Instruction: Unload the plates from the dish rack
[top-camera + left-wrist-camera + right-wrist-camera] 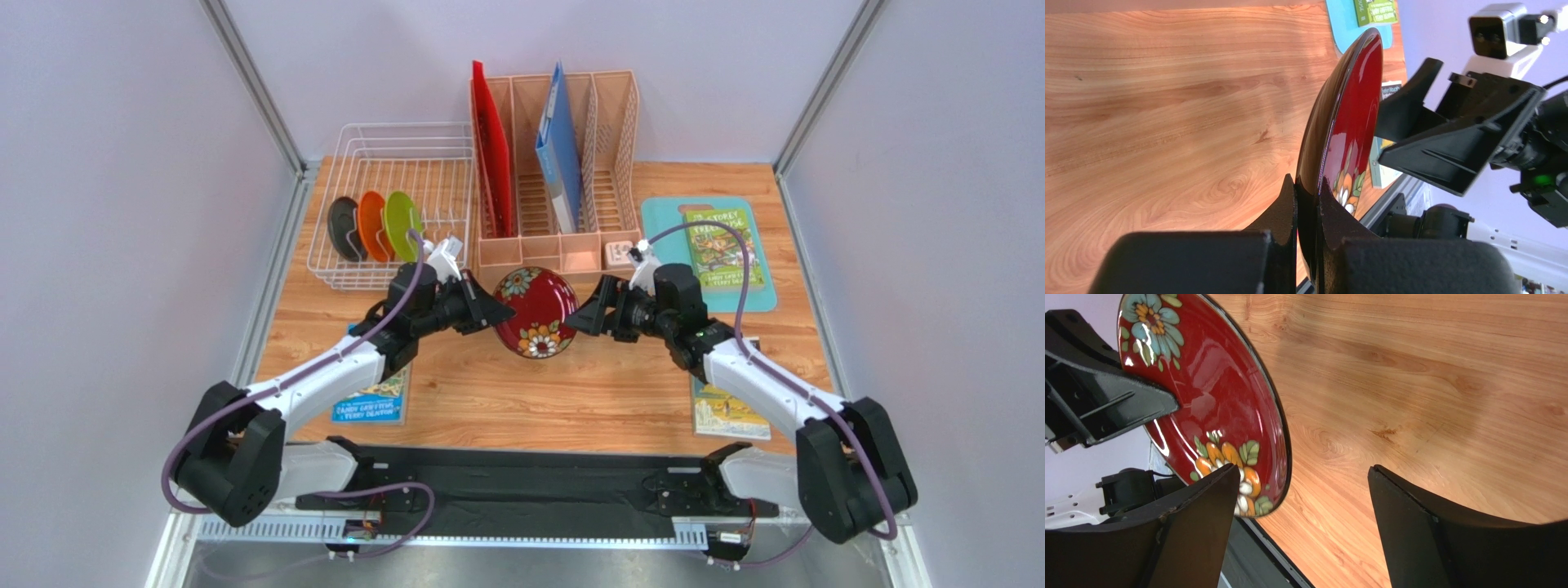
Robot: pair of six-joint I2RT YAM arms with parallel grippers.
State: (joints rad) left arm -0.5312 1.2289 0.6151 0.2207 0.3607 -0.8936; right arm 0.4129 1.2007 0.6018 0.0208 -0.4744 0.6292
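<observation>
The dark red floral plate (536,311) is held on edge above the wooden table, mid-front. My left gripper (501,309) is shut on its left rim; the left wrist view shows both fingers (1308,184) pinching the plate (1349,104). My right gripper (579,316) is open at the plate's right rim. In the right wrist view (1303,471) the plate (1211,386) has its rim between the spread fingers, close to the left one. The white wire dish rack (368,129) at back left holds the dark grey-teal (344,229), orange (372,226) and lime green (402,224) plates upright.
A peach file organizer (558,172) with a red and a blue folder stands right of the rack. A teal board with a book (711,251) lies at back right. Booklets lie at front left (372,402) and front right (730,414).
</observation>
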